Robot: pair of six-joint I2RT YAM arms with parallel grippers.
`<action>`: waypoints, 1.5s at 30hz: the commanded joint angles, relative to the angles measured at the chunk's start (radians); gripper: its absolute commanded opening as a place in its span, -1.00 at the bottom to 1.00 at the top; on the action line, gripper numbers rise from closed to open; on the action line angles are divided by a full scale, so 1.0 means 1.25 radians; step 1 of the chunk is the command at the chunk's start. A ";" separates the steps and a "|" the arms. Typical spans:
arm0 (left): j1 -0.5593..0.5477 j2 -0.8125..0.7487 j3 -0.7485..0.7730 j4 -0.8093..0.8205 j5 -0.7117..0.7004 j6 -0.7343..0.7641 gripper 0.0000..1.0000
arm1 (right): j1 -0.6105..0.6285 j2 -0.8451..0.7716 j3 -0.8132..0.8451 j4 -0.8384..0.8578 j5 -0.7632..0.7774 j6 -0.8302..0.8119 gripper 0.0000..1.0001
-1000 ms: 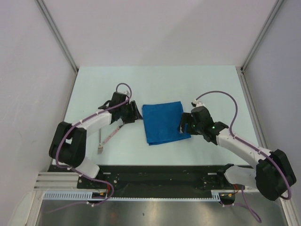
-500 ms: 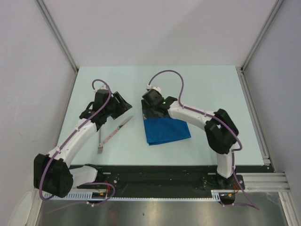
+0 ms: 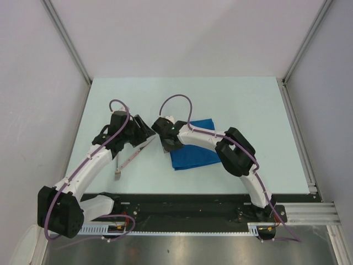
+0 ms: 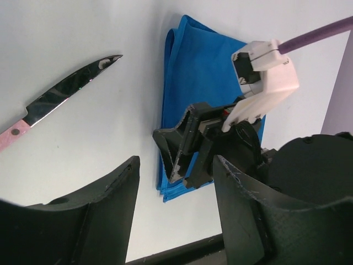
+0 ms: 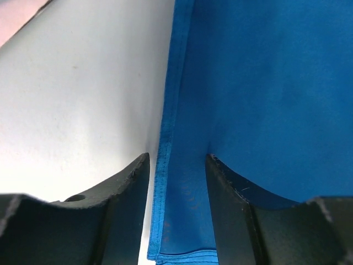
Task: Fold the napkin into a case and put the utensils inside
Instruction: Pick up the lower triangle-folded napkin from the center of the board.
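- Napkin point(image 3: 193, 157): blue cloth folded to a broad rectangle, flat near the middle of the tabletop point(image 3: 231, 99) and somewhat toward its near edge. Its place and outline match those of a second ago. It is judged too wide to serve as the case, so a further fold remains.
- Left hem of the napkin: stacked layers show in the right wrist view, with one finger of the right claw point(image 3: 167, 144) on each side of them.
- Right claw: a second ago it stood at the napkin's right edge. It has since swung across the cloth to the left hem. Its jaws are partly apart and narrowing, and the cloth between them is not yet pinched.
- Meaning: the grasp point has changed sides, which suggests the next fold will carry the left hem over toward the right.
- Left claw point(image 3: 148, 132): jaws wide apart and empty. It has drawn back from the napkin's left edge, leaving room for the right arm.
- Utensils: the knife point(image 4: 71, 88) lies slantwise left of the napkin, and a second slim piece point(image 3: 117, 165) lies nearer the tabletop's near-left corner. Both are unmoved and outside the cloth.
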 commanded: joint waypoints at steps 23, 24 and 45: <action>0.025 -0.010 -0.017 0.017 0.040 0.031 0.27 | 0.027 0.112 0.119 -0.130 0.142 -0.003 -1.00; 0.026 -0.005 -0.021 0.027 0.044 0.031 0.32 | 0.026 0.097 0.107 -0.117 0.138 -0.010 -1.00; 0.003 0.356 0.112 0.191 0.191 0.079 0.38 | -0.219 -0.296 -0.386 0.379 -0.399 0.082 -1.00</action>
